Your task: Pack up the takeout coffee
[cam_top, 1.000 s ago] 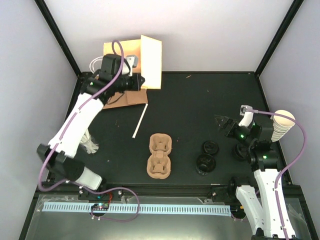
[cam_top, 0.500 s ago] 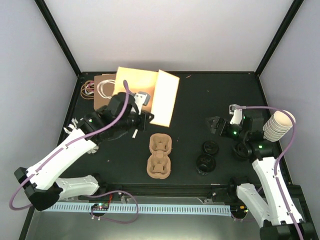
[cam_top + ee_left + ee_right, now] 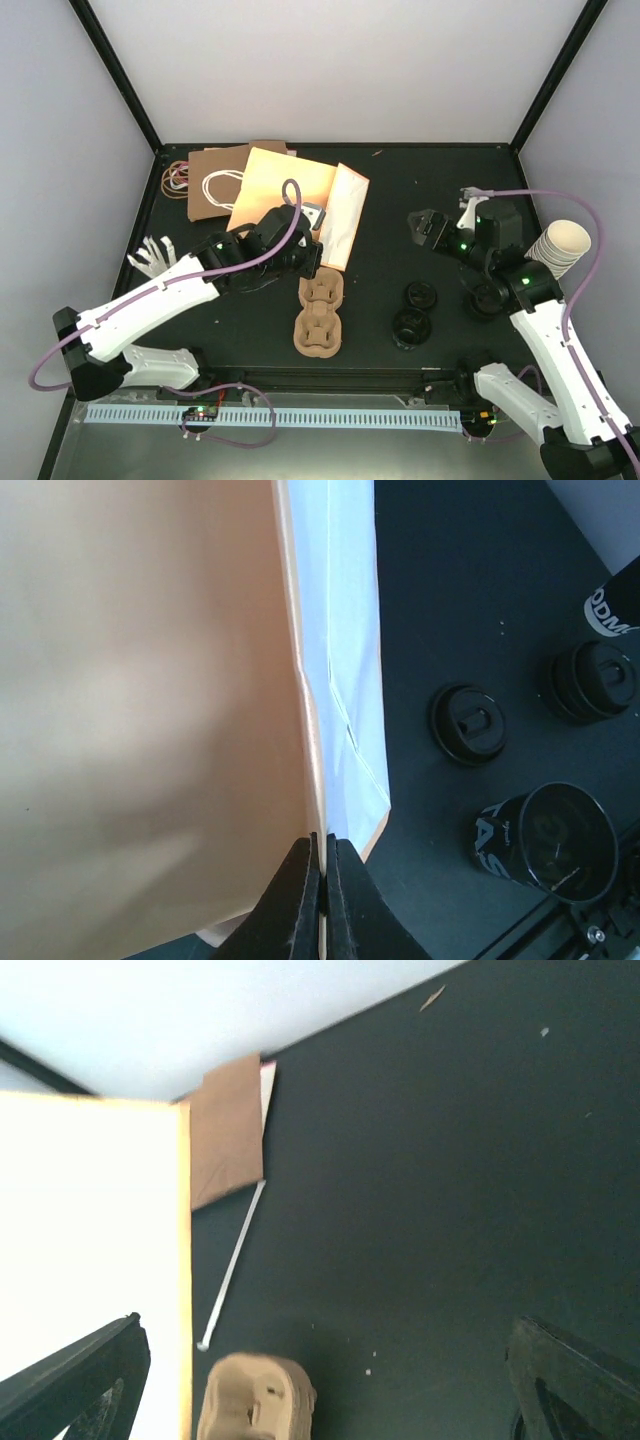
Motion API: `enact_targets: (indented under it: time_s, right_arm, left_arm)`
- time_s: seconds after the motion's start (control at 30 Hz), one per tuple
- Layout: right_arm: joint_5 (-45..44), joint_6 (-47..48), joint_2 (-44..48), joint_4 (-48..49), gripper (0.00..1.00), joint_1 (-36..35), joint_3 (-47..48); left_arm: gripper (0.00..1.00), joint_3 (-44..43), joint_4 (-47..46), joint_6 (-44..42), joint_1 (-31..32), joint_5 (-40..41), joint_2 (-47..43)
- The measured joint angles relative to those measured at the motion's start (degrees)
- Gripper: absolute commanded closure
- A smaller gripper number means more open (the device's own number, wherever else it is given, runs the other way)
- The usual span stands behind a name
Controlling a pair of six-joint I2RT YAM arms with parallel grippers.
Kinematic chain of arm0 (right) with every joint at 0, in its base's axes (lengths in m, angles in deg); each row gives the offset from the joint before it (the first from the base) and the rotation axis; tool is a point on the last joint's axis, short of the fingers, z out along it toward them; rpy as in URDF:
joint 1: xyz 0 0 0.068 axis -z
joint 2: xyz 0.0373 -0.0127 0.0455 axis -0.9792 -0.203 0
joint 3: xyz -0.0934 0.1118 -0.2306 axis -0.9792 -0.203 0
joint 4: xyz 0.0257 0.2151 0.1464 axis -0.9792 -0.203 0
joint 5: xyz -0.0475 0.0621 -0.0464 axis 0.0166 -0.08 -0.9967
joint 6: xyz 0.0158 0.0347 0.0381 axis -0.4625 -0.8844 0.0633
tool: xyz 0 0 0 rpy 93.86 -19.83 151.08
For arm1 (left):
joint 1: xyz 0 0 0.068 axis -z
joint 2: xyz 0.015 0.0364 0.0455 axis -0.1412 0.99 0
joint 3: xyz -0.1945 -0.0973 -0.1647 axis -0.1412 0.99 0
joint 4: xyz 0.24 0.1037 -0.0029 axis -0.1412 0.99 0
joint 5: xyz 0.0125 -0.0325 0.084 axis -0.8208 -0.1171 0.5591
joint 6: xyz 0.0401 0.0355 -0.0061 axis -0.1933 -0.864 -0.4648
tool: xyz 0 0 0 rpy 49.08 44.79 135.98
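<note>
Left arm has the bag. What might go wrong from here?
1. The left gripper pinches only a thin edge of the bag; it may slip or tear.
2. The bag's lower corner hangs close to the tray; a swing might shove it.
3. The right gripper is open near the cups; it might topple one.

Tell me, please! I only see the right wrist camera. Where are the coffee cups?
Observer: Three lidded coffee cups stand on the table, right of the cup tray. None is in the tray.
Operator: What's holding that big bright thing on my left?
Observer: That's a paper bag. The left gripper is shut on its edge.
</note>
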Motion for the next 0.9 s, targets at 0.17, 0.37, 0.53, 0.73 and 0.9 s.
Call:
enact_targets:
  time_s: [0.17,0.37,0.53,0.73,0.9]
  right_arm:
    - [-3.0,-1.0,0.0,-1.9,0.0,0.0,5.2]
    - [-0.1,-1.2,0.7,-0.4,0.0,0.0,5.0]
    - [0.6,-3.1,-3.7,-1.7,0.11,-2.8,8.1]
    - [-0.9,-6.3,-8.7,-2.8,0.26,-12.3,13.4]
    - [-3.3,-9.0,-13.6,-3.0,0.3,-17.6,18.0]
  left_arm:
    - [0.98,0.3,-1.4,0.0,0.6,1.1,0.1]
    - [0.99,3.3,-4.4,-0.5,2.4,2.5,-0.1]
    - [0.98,4.8,-5.5,-0.6,4.5,6.3,0.0]
    - [0.99,5.2,-8.2,-1.1,7.5,11.7,1.4]
    - [0.99,5.8,-10.0,-1.8,9.8,15.6,3.5]
